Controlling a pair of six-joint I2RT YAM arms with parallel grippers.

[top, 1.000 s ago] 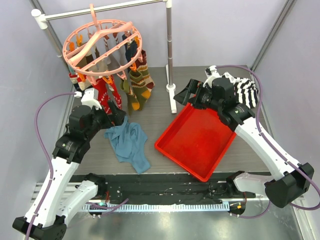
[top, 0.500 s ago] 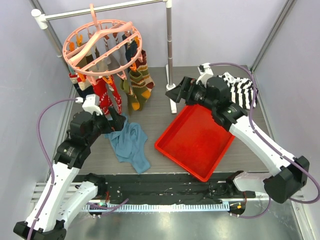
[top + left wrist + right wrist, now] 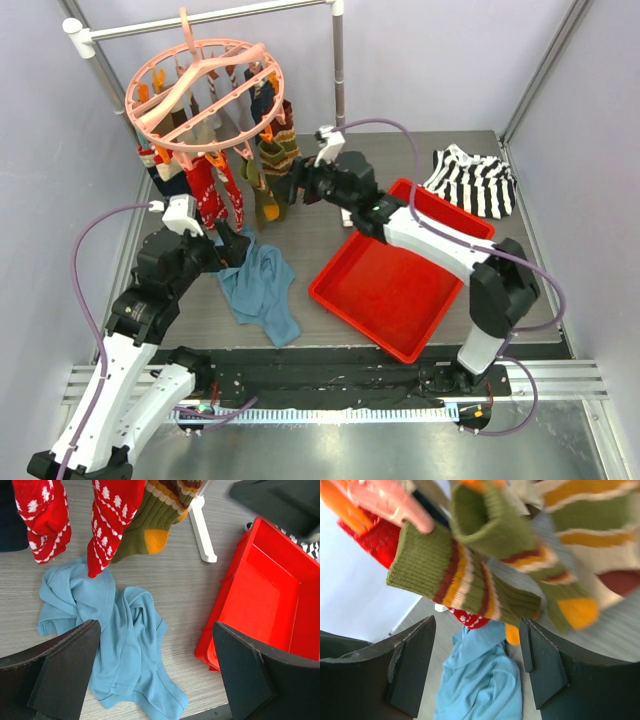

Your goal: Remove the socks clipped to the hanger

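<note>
The salmon-pink ring hanger (image 3: 205, 85) hangs from the rail by its hook. Socks are clipped all round it. Red-white socks (image 3: 212, 190) hang at the front left and olive-orange striped socks (image 3: 276, 180) at the front right. My right gripper (image 3: 298, 186) is right beside the olive socks (image 3: 470, 580); in the right wrist view its open gripper (image 3: 477, 665) has those socks just past the fingertips and nothing between the jaws. My left gripper (image 3: 232, 246) hovers open (image 3: 157, 675) over a blue cloth, below the red socks (image 3: 107, 515).
A plain blue cloth (image 3: 258, 285) lies crumpled on the table under the hanger. A red tray (image 3: 400, 270) sits at centre right. A black-and-white striped garment (image 3: 470, 180) lies behind it. The rail's upright post (image 3: 340, 100) and its white foot (image 3: 202, 530) stand between socks and tray.
My right arm has swung left from above the tray's far corner to the olive socks, its jaws narrowing somewhat. The left arm has drawn back a little toward me.
</note>
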